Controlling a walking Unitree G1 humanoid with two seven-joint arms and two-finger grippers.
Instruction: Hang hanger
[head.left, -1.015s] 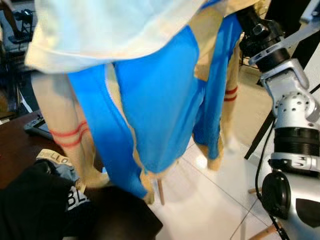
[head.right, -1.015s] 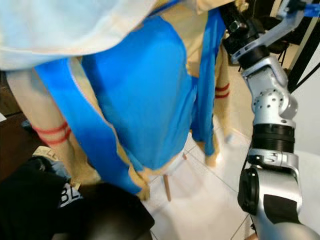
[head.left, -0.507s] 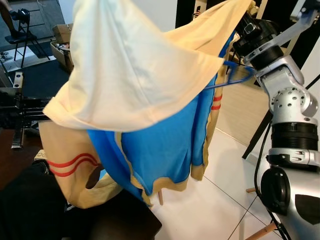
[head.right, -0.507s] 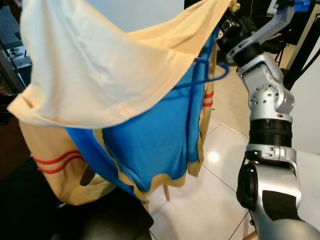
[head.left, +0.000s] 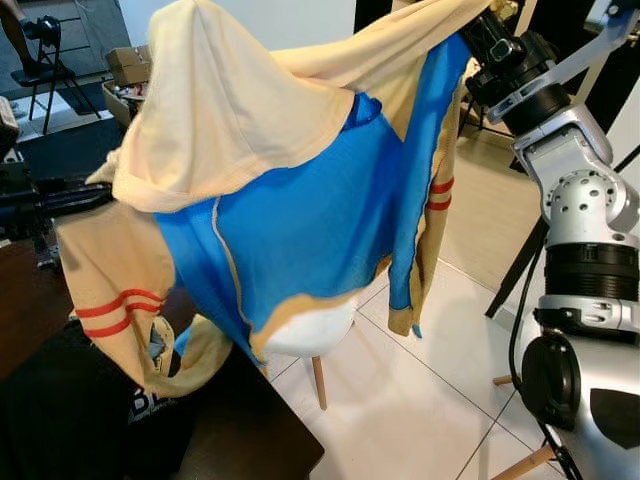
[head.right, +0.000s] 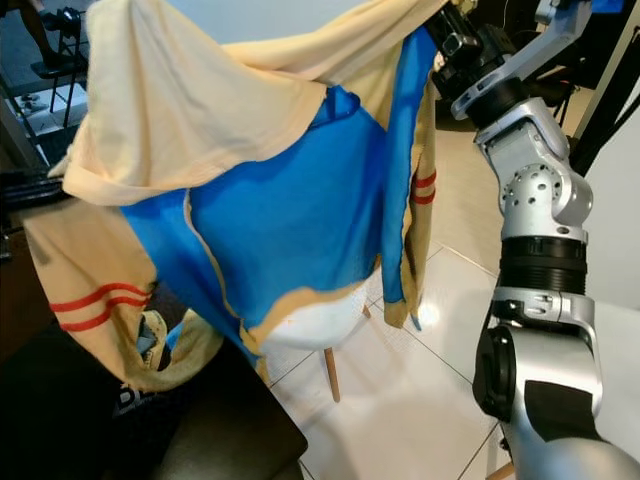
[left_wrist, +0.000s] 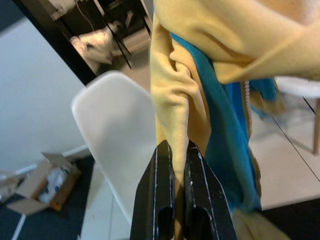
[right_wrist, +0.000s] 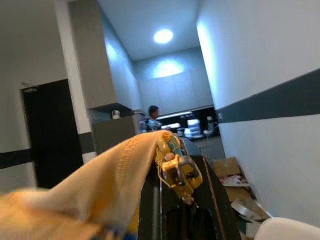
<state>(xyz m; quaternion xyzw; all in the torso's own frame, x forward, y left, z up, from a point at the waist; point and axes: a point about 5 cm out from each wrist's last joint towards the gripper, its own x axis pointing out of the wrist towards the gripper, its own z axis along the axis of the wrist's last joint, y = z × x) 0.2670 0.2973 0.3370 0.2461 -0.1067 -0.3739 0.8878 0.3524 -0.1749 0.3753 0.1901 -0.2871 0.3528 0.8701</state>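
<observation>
This looks like an indoor office or lab-style workroom rather than a lived-in home. The floor (head.left: 440, 400) is pale glossy tile, and the walls are white with a dark grey band (right_wrist: 280, 97) under a round ceiling light (right_wrist: 163, 36). A white moulded chair (left_wrist: 117, 145) on wooden legs stands near a dark desk (head.left: 250, 440). Far left, an open cardboard box (head.left: 128, 65) sits on the floor beside a black folding chair (head.left: 45, 60). A person (right_wrist: 151, 116) stands far off by tall grey cabinets (right_wrist: 100, 65).

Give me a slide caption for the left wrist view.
Left gripper pinches a fold of the yellow-and-blue jacket, with a white chair behind.
</observation>
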